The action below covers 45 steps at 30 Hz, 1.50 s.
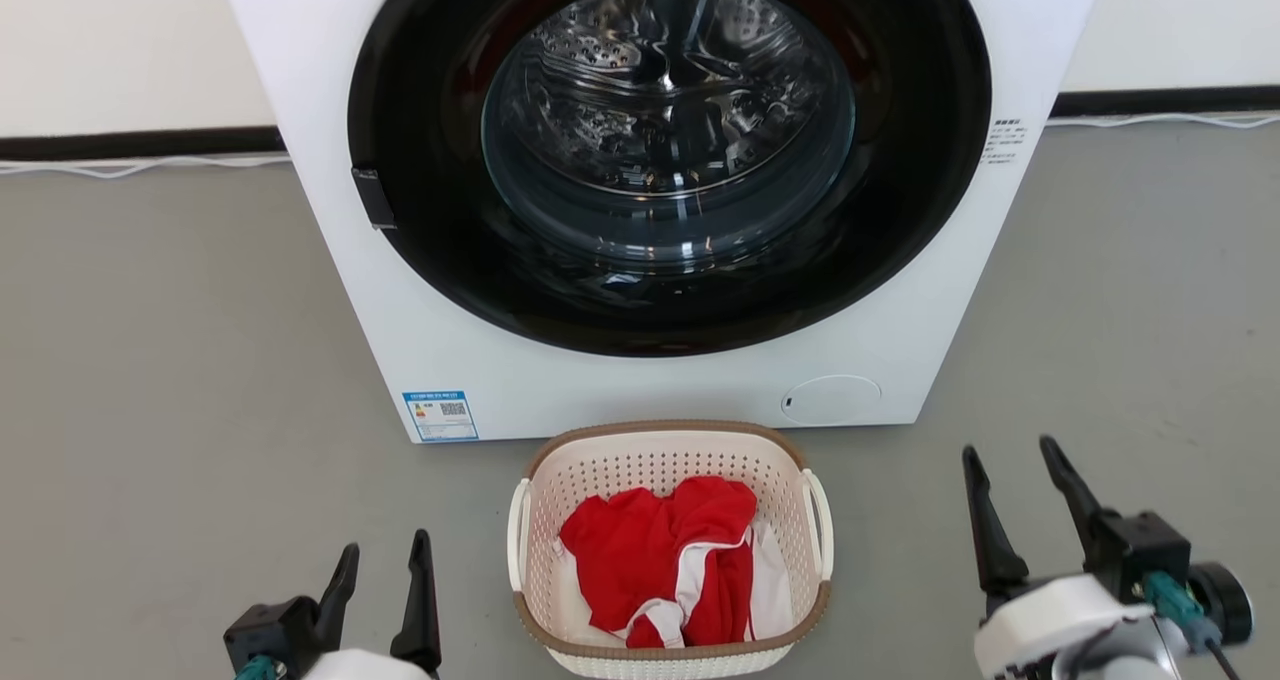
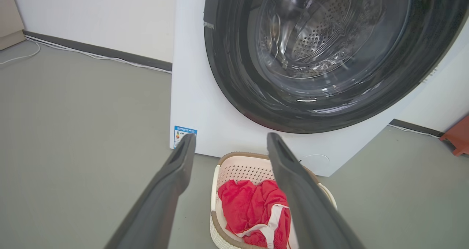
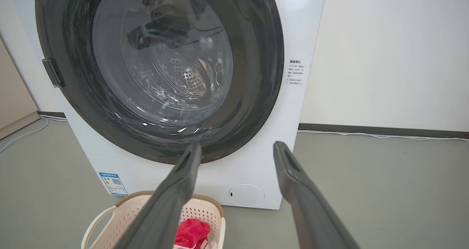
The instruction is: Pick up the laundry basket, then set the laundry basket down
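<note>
The laundry basket (image 1: pixel 660 460) sits on the grey floor (image 1: pixel 150 380) just in front of the washer (image 1: pixel 320 240), between my 2 claws and apart from both. My left claw (image 1: pixel 385 550) hangs near its left side, fingers parted with nothing between them. My right claw (image 1: pixel 1006 448) is further off to the right, also spread open and empty.

I judge the basket light: thin perforated plastic holding some red clothing (image 1: pixel 650 550) with white trim. The walls would probably flex if I squeezed them, and smooth plastic may slip. The firmest holds look like the left handle (image 1: pixel 518 535) and the right handle (image 1: pixel 822 525), 1 claw on each, raised evenly so the load stays level. The brown rim (image 1: pixel 665 427) is my fallback.
</note>
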Available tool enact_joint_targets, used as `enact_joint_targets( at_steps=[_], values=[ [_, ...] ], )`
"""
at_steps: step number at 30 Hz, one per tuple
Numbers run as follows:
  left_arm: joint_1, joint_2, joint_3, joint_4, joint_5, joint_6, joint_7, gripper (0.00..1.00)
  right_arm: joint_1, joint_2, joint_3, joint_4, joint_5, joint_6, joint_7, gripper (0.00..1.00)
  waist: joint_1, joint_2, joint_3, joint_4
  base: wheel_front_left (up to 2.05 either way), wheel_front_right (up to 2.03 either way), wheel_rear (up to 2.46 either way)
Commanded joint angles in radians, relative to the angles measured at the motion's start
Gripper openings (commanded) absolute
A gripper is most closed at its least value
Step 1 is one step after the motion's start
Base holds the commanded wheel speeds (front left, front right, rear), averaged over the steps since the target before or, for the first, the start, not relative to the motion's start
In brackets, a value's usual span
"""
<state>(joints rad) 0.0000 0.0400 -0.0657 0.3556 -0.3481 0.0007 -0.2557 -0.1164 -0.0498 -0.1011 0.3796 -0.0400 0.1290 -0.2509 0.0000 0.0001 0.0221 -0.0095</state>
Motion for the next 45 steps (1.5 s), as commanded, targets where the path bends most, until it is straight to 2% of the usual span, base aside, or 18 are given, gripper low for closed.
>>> enact_joint_targets(
  at_steps=[1, 14, 15, 22, 27, 31, 45],
  values=[
    [-0.007, 0.010, 0.035, -0.032, 0.008, 0.008, -0.006, 1.00, 0.002, -0.001, 0.017, -0.031, 0.008, 0.002, -0.011, 1.00, 0.0000, -0.0001, -0.007, -0.001, 0.00, 0.00, 0.00],
    [0.014, 0.010, 0.049, -0.062, 0.010, 0.017, -0.006, 1.00, 0.048, 0.000, -0.007, -0.017, 0.011, 0.002, -0.011, 1.00, 0.0000, -0.0001, -0.016, 0.007, 0.00, 0.00, 0.00],
    [0.037, 0.000, 0.018, -0.038, 0.002, 0.012, 0.000, 0.00, 0.058, 0.003, -0.029, 0.002, 0.007, 0.000, 0.000, 0.00, 0.0000, -0.0001, -0.016, 0.007, 0.00, 0.00, 0.00],
    [0.043, -0.007, 0.023, 0.005, -0.016, 0.014, 0.009, 0.00, 0.065, 0.008, -0.033, 0.049, 0.030, 0.000, 0.015, 0.00, 0.0001, -0.0001, -0.016, 0.008, 0.00, 0.00, 0.00],
    [0.038, -0.007, 0.029, 0.000, -0.067, 0.008, 0.024, 0.00, 0.063, 0.007, -0.035, 0.042, 0.096, 0.000, 0.033, 0.00, 0.0022, -0.0001, -0.019, 0.007, 0.00, 0.00, 0.00],
    [0.034, -0.006, 0.033, -0.005, -0.108, 0.003, 0.034, 0.00, 0.064, 0.007, -0.031, 0.034, 0.151, 0.000, 0.041, 0.00, 0.0002, -0.0001, -0.017, 0.007, 0.00, 0.00, 0.00],
    [0.017, -0.004, 0.050, -0.018, -0.250, -0.013, 0.074, 0.00, 0.060, 0.006, -0.024, 0.009, 0.335, 0.000, 0.077, 0.00, 0.0000, -0.0001, -0.017, 0.008, 0.00, 0.00, 0.00]
  ],
)
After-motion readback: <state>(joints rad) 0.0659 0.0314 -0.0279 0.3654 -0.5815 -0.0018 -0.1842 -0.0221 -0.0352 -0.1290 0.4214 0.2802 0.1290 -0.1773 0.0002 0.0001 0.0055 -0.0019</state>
